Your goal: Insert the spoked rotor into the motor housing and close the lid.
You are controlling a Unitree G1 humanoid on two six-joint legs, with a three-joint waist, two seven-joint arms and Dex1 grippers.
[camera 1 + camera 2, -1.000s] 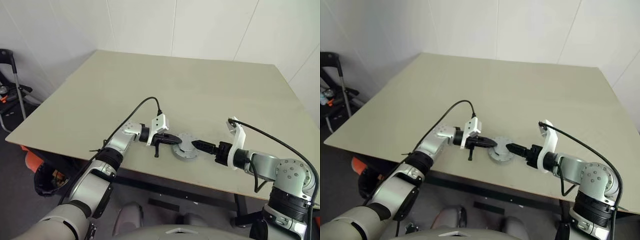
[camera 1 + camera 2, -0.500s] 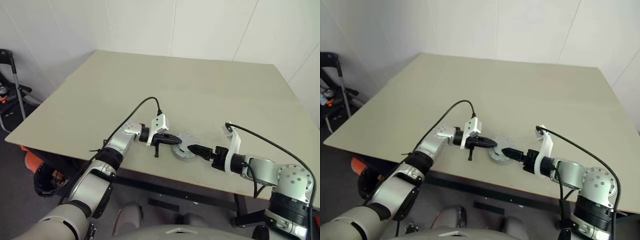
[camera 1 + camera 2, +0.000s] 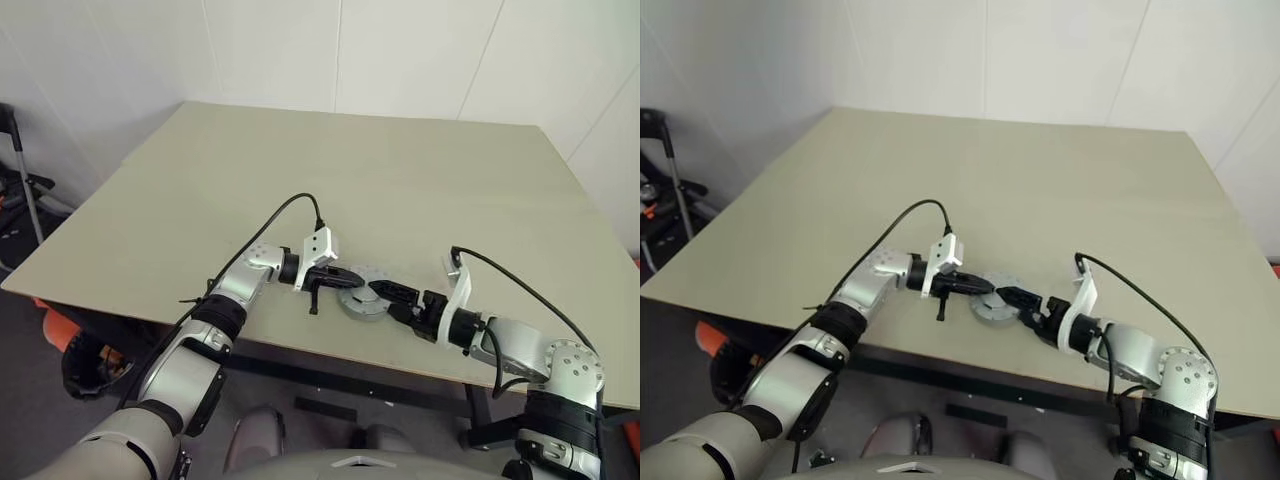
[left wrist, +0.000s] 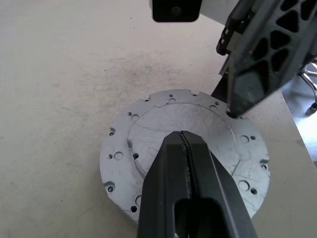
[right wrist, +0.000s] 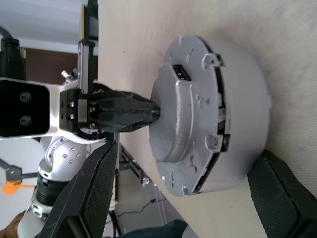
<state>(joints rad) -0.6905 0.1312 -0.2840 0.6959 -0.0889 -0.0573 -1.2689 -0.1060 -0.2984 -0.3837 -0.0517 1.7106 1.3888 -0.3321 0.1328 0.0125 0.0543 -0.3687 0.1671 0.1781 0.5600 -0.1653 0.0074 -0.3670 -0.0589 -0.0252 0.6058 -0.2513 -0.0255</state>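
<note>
While lid (image 4: 185, 148) looks flush, seam gap at motor housing (image 5: 237, 114).

No legible text, label, brand, number or sign found anywhere. Checked lid (image 4: 183, 148), motor housing (image 5: 237, 124), bench (image 3: 400, 190) and white wrist camera mounts: all bare of markings. Only plain drilled holes seen on lid face.

One motor housing (image 5: 237, 119), one lid (image 4: 183, 129), one table (image 3: 350, 180), two hands
</note>
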